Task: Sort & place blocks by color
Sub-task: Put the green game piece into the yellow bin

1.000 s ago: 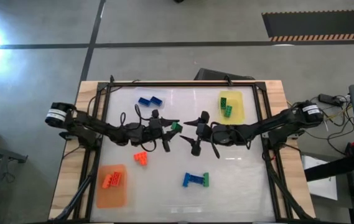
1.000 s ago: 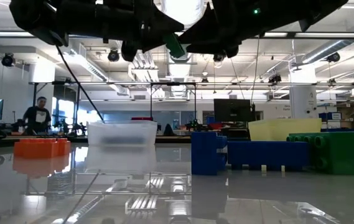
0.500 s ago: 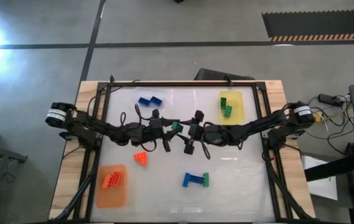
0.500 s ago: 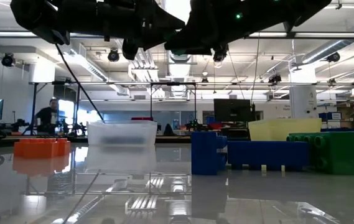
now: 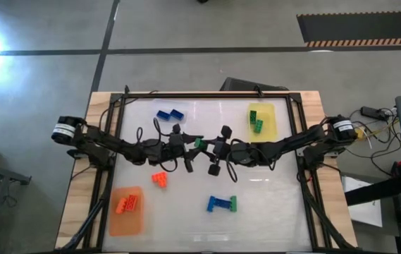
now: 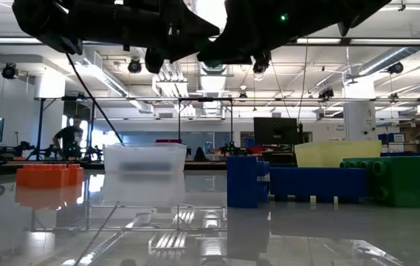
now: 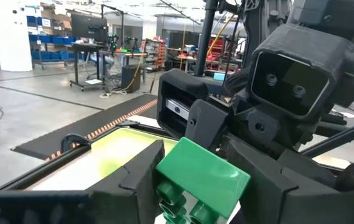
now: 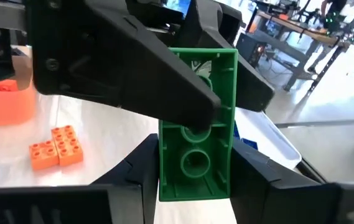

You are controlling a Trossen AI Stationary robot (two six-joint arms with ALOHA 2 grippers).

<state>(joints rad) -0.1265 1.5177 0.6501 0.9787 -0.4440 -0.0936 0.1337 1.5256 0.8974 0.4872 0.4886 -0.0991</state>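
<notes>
Mid-frame above the table, the left gripper [image 5: 194,144] and right gripper [image 5: 207,147] meet — both clamp one green brick [image 8: 196,152]

Dark jointed arms [image 5: 115,147], looping black cables

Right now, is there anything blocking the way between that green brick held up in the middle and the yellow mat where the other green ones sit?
Nothing visible on the table does. The green brick is gripped between both grippers in mid-air; only the right arm stretches past the yellow mat.
</notes>
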